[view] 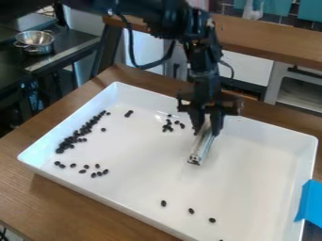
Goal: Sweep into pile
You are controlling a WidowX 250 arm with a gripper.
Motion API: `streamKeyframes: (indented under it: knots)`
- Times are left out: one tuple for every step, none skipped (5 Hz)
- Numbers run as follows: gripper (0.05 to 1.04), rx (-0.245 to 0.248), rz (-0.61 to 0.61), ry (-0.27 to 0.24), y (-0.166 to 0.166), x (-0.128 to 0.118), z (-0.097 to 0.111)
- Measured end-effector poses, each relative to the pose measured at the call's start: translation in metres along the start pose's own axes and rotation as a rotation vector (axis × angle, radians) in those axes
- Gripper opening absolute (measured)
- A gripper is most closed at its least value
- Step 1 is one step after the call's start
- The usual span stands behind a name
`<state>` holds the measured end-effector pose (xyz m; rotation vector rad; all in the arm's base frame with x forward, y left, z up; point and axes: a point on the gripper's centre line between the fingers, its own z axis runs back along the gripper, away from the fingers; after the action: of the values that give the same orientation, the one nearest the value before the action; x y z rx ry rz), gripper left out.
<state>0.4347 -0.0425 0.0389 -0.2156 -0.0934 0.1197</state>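
Our gripper [207, 131] pinches the bar [200, 148]. If we push too fast, the beans [168, 127] near the gripper could roll away.

A high, close view, at a downward slant across the white tray [141, 155] toward the arm [202, 61].

The arm [202, 59] is black, with blocky joints and a looping black cable [146, 68]; the claw [207, 133] is black too.
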Motion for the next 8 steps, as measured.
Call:
streamKeyframes:
  knots:
    - [0.379,0.027,-0.014,-0.008,0.003,-0.002,-0.011]
    - [0.379,0.037,-0.019,-0.011,0.006,-0.001,-0.012]
    - [0.379,0.038,-0.007,0.003,0.013,-0.001,-0.013]
    - [0.379,0.037,-0.003,0.020,0.020,0.004,-0.013]
    - [0.379,0.034,-0.016,0.035,0.029,0.012,-0.012]
    - [0.379,0.034,-0.005,0.028,0.045,0.020,-0.010]
    - [0.379,0.051,0.012,0.017,0.076,0.023,-0.004]
    - [0.378,0.069,0.005,0.000,0.095,0.025,0.000]
